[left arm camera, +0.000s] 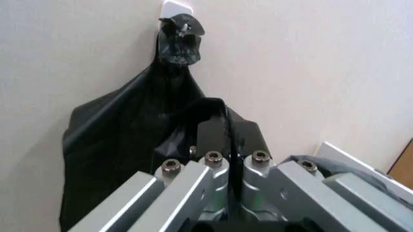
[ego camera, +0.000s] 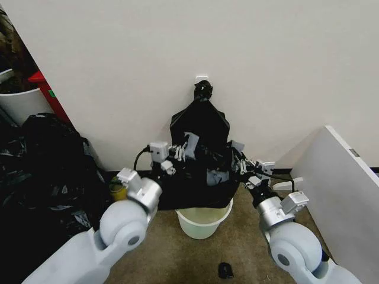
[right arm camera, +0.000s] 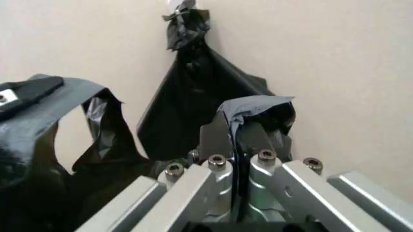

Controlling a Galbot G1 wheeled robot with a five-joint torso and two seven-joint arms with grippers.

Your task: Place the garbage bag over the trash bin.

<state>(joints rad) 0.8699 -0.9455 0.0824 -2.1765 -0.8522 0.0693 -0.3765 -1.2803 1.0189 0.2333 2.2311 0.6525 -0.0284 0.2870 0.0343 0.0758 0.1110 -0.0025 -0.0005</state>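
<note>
A: Where is the thin, glossy black plastic garbage bag [ego camera: 207, 177]?

B: Held up between the two arms, straight above the round cream-white plastic trash bin [ego camera: 204, 222]. Its lower part hangs down to the bin's rolled rim and hides the far side of it. The near rim and part of the inside still show, so the bag is not over the bin.

A: And the grippers?

B: The left gripper [ego camera: 177, 155] is at the bag's upper left edge, the right gripper [ego camera: 247, 167] at its upper right edge. In the left wrist view the left gripper [left arm camera: 227, 130] has its dark fingers pressed together with a fold of black film pinched between them. In the right wrist view the right gripper [right arm camera: 240, 133] is likewise clamped, a grey-sheened flap of the bag [right arm camera: 255, 106] bunched over its fingertips.

A: What's around it?

B: Directly behind the bag, a flat black bundle [ego camera: 200, 121] hangs down the pale wall [ego camera: 266, 59], knotted at a small white hook [ego camera: 202, 77]. It overlaps the held bag in the head view, so the boundary between them is hard to trace. To the robot's left sits a heap of bulging black bags [ego camera: 41, 171], with a white tub edge [ego camera: 21, 103] and a red object [ego camera: 50, 94] beyond it. A small yellow container [ego camera: 118, 190] stands beside the left forearm. A white flat panel [ego camera: 343, 189] leans on the right, and a small dark item [ego camera: 225, 270] lies on the brown floor [ego camera: 195, 260] in front of the bin.
</note>
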